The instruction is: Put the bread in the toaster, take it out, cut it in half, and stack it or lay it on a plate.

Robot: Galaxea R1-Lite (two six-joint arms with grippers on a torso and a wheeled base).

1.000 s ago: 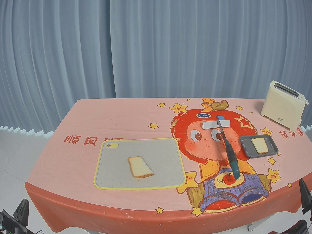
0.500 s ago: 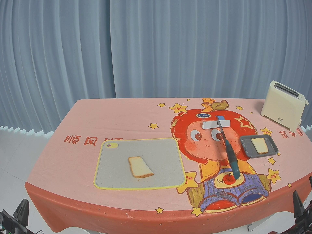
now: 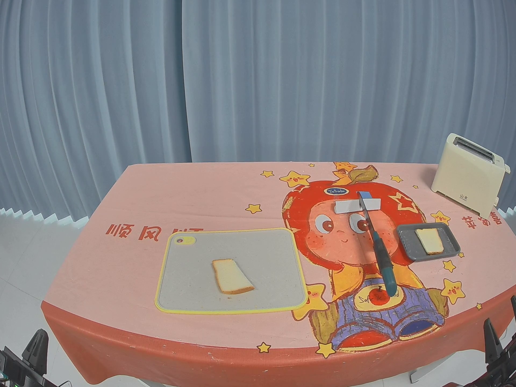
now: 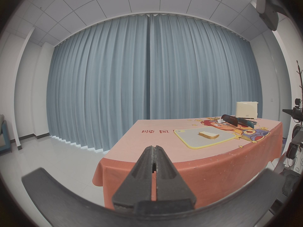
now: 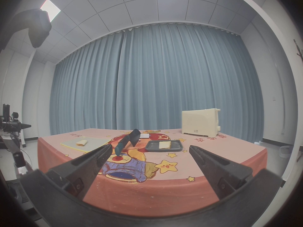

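my left end effector (image 4: pixel 154 148) pinched shut, empty | my right end effector (image 5: pixel 150 148) wide | bread (image 3: pixel 231 276) on board (image 3: pixel 188 275) | second piece (image 3: pixel 430 240) on plate (image 3: pixel 408 244) | knife (image 3: pixel 378 243) between, blade seemingly propped

Wide tablecloth (image 3: pixel 215 200) behind the cutting board (image 3: pixel 188 275) — knife (image 3: pixel 379 245) just beside tray (image 3: pixel 411 245)

Left gripper (image 4: pixel 154 161) fingers pressed together, short of the table (image 4: pixel 164 156) edge. Bread slice (image 4: pixel 208 135) on cutting board (image 4: pixel 192 139); knife (image 4: pixel 238 121), toaster (image 4: pixel 246 109) beyond.
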